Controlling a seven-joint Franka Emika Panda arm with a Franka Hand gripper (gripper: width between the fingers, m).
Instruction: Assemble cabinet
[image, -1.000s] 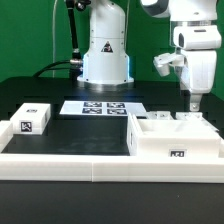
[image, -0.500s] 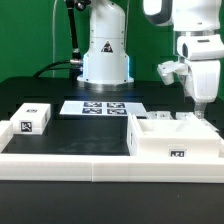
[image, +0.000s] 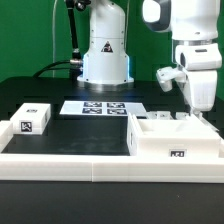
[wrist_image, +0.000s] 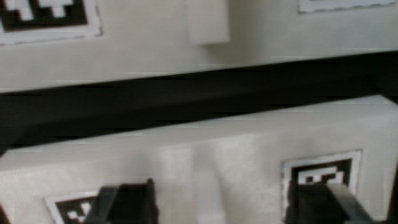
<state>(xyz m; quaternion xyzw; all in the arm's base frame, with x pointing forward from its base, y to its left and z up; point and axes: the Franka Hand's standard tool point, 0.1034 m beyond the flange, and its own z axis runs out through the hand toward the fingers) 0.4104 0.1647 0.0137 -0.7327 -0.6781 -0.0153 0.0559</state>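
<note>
The white cabinet body (image: 175, 140), an open box with a tag on its front, stands at the exterior view's right. A smaller white block with tags (image: 32, 117) lies at the exterior view's left. My gripper (image: 202, 112) is low behind the back right part of the cabinet body. In the wrist view my gripper (wrist_image: 228, 205) is open and holds nothing; its dark fingers (wrist_image: 128, 205) stand wide apart over a white tagged cabinet surface (wrist_image: 214, 150). Another white tagged part (wrist_image: 125, 50) lies beyond a dark gap.
The marker board (image: 100, 107) lies flat at the back middle of the black table. A low white border rail (image: 90, 170) runs along the front. The arm's white base (image: 105, 55) stands behind the board.
My gripper has shifted slightly lower behind the cabinet body. The parts on the table have not moved.
</note>
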